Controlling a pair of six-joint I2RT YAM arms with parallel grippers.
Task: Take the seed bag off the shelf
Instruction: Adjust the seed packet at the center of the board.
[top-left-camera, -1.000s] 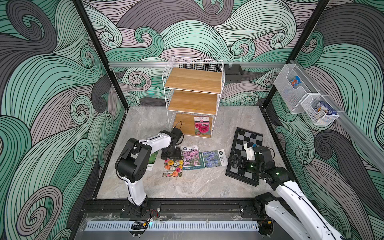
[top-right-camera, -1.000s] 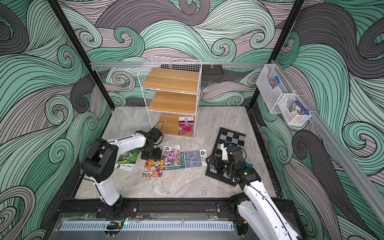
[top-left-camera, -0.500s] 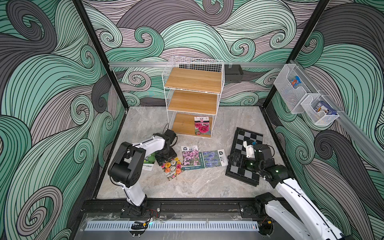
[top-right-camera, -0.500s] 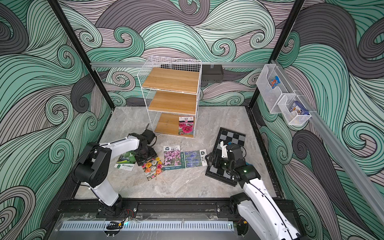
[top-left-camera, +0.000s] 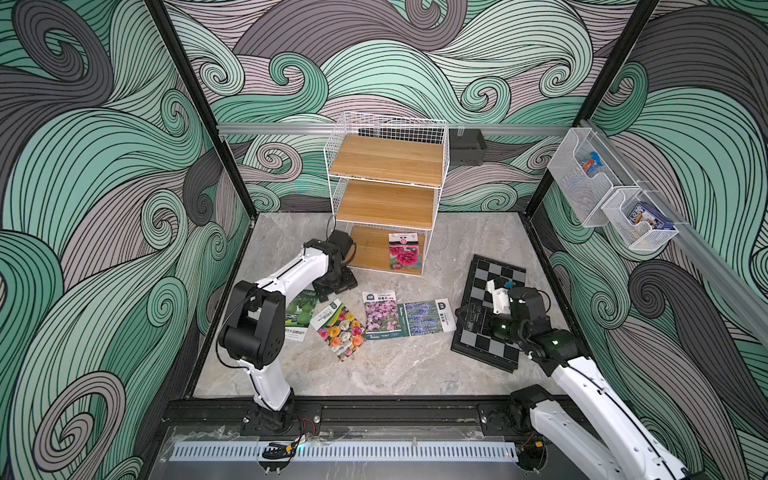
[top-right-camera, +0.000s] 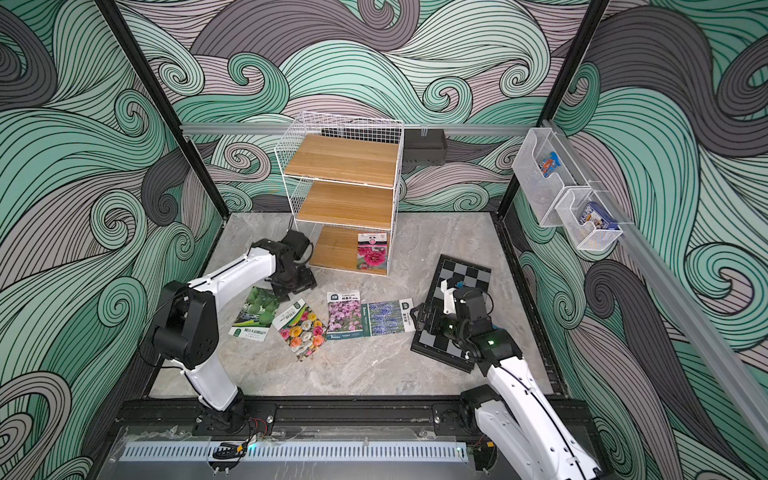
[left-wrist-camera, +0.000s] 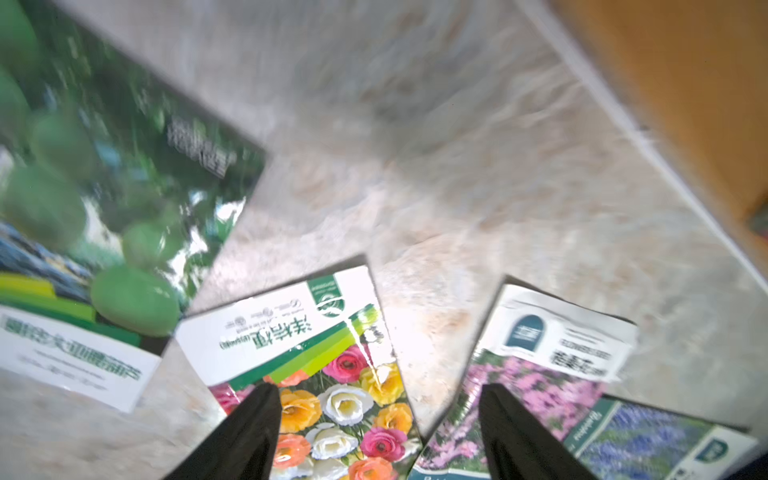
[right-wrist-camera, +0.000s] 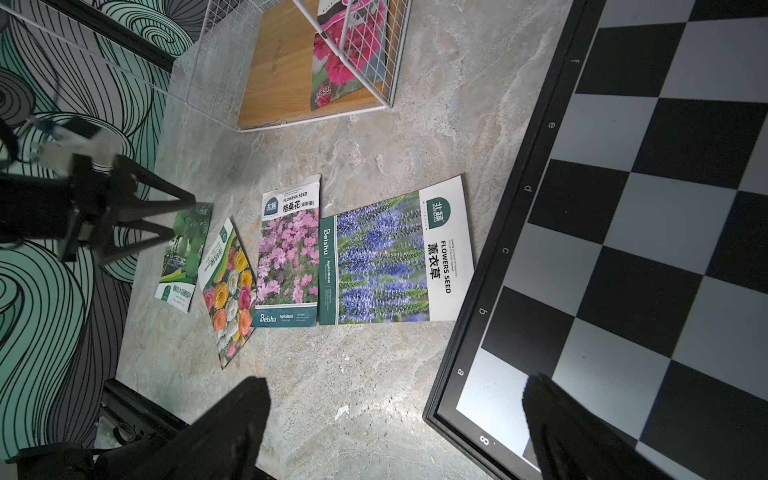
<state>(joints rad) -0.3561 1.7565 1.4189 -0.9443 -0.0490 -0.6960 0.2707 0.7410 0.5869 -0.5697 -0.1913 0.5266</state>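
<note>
The seed bag (top-left-camera: 404, 251), printed with deep pink flowers, lies flat at the right end of the lowest board of the shelf (top-left-camera: 386, 160), inside the white wire grid. It has not moved since a second ago.

The left gripper (top-left-camera: 328, 289) hangs low over the tabletop (top-left-camera: 415, 365), just off the near left corner of the shelf. Its tips are above the far end of the mixed-colour flower seed packet. In the left wrist view its jaws are spread wide with nothing between them.

A second ago the mixed-colour flower seed packet (top-left-camera: 341, 330) lay square beside the pink cosmos seed packet (top-left-camera: 381, 313). Now it is skewed, with its near end swung out to the right and its far corner close to the green packet. The green packet was mostly hidden under the left arm then. More of it shows now, because the arm has swung to the left. The pink packet and the lavender seed packet (top-left-camera: 422, 318) to its right lie side by side, as before.

The right gripper (top-left-camera: 467, 320) sits over the near left edge of the chessboard (top-left-camera: 496, 276), about where it was. Its jaws are also spread wide and hold nothing, with one tip over the board and the other over the bare tabletop.
</note>
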